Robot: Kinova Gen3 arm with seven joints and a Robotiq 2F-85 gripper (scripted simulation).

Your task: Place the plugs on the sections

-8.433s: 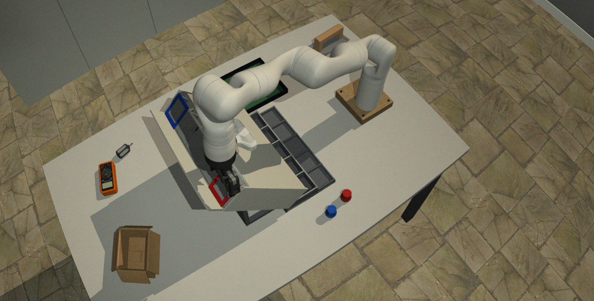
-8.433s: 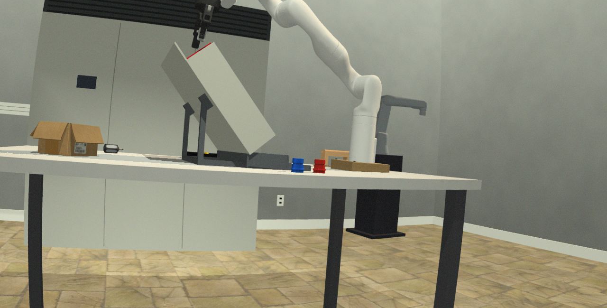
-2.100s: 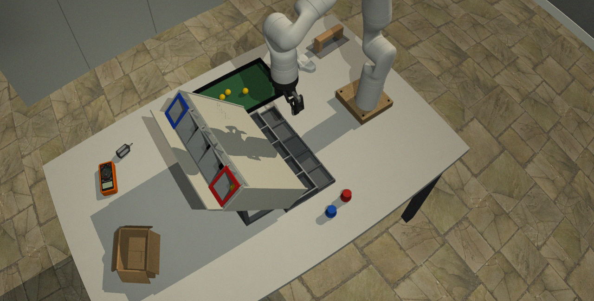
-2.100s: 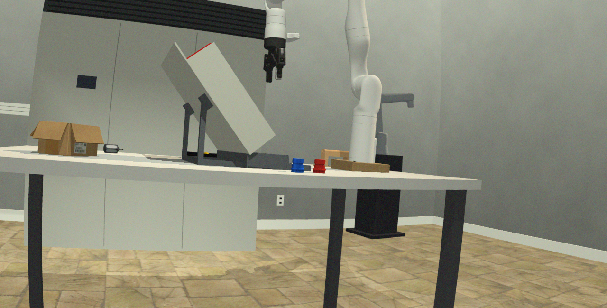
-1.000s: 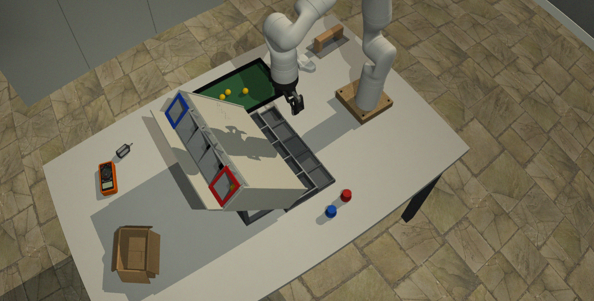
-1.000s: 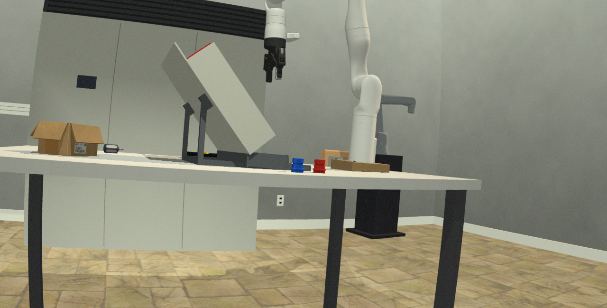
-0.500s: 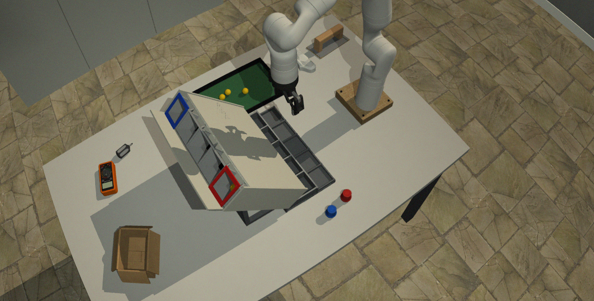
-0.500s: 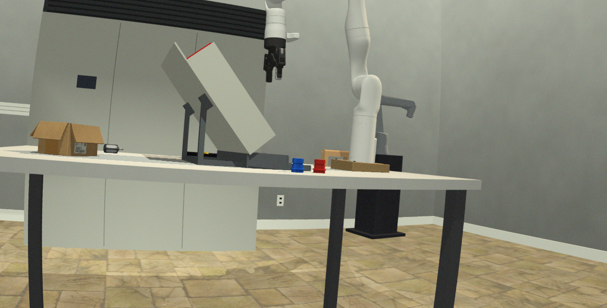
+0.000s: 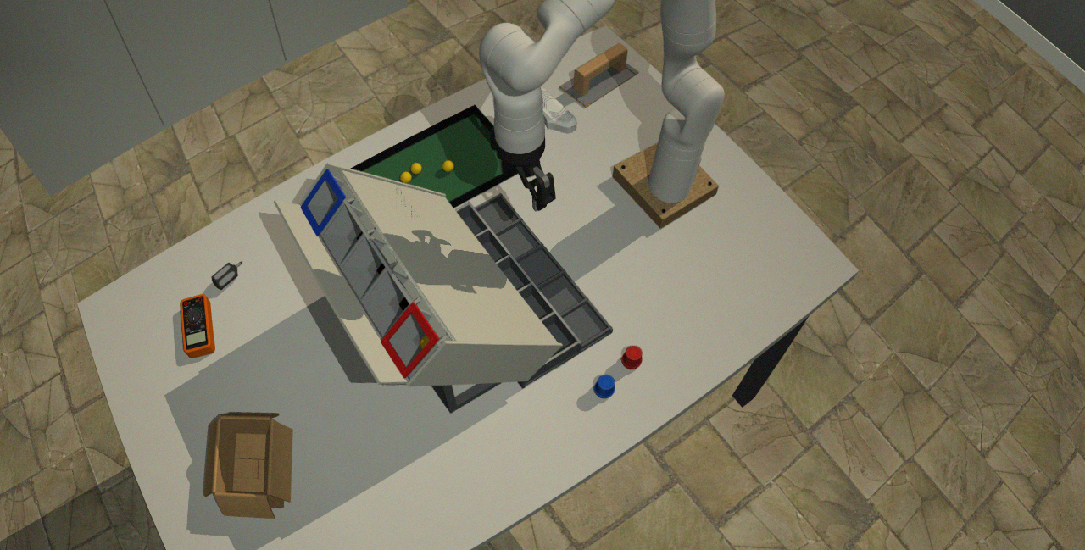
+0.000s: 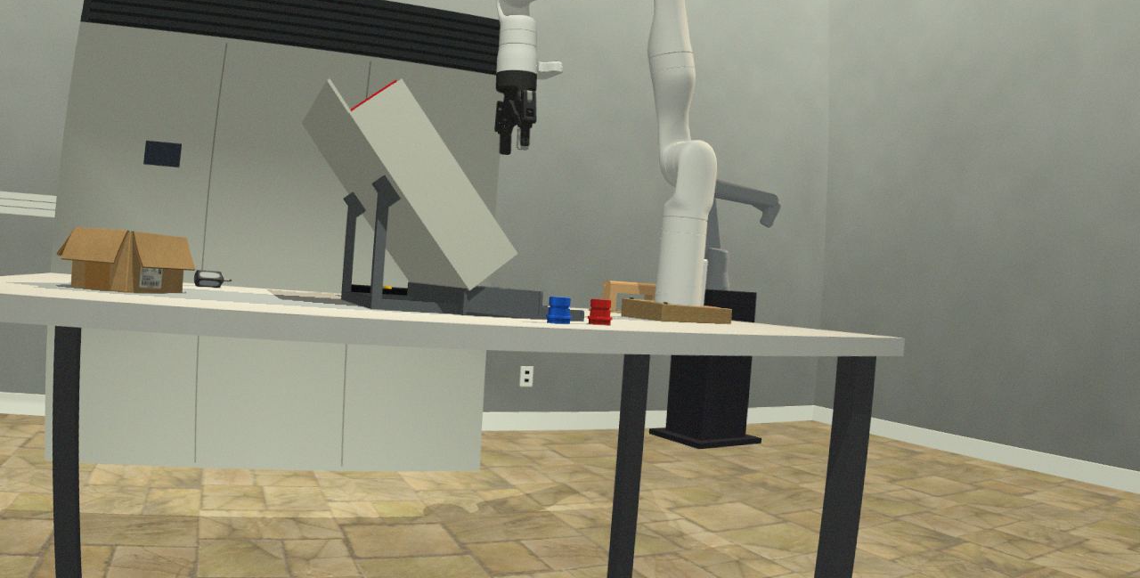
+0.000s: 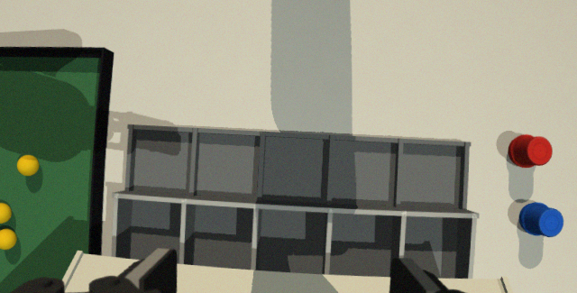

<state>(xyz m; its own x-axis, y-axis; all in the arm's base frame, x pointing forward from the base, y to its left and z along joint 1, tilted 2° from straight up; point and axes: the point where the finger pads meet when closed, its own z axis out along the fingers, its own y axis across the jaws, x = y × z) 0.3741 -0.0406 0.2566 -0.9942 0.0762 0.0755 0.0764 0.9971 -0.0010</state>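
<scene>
My gripper (image 9: 540, 202) (image 10: 513, 150) (image 11: 283, 279) is open and empty, high above the sectioned tray (image 10: 501, 302) (image 11: 293, 206). The tray's flat front sections hold no plug. The red plug (image 9: 631, 356) (image 10: 600, 311) (image 11: 539, 151) and blue plug (image 9: 604, 386) (image 10: 558, 310) (image 11: 551, 222) stand upright on the table beside it. The tilted cover (image 9: 523, 319) hides the pipes. The red-banded funnel (image 9: 398, 325) shows a yellow marble (image 9: 425, 341) inside; the blue-banded funnel (image 9: 315, 190) shows none. Three yellow marbles (image 9: 448, 165) (image 11: 28, 165) lie in the green marble tray (image 9: 415, 137) (image 11: 101, 149).
An open cardboard box (image 9: 250, 459) (image 10: 119, 267), an orange multimeter (image 9: 197, 325) and a small grey tool (image 9: 225, 275) lie beyond the funnels. A wooden-handled trowel (image 9: 600, 70) lies near the marble tray. The arm's wooden base (image 9: 637, 186) stands behind the plugs.
</scene>
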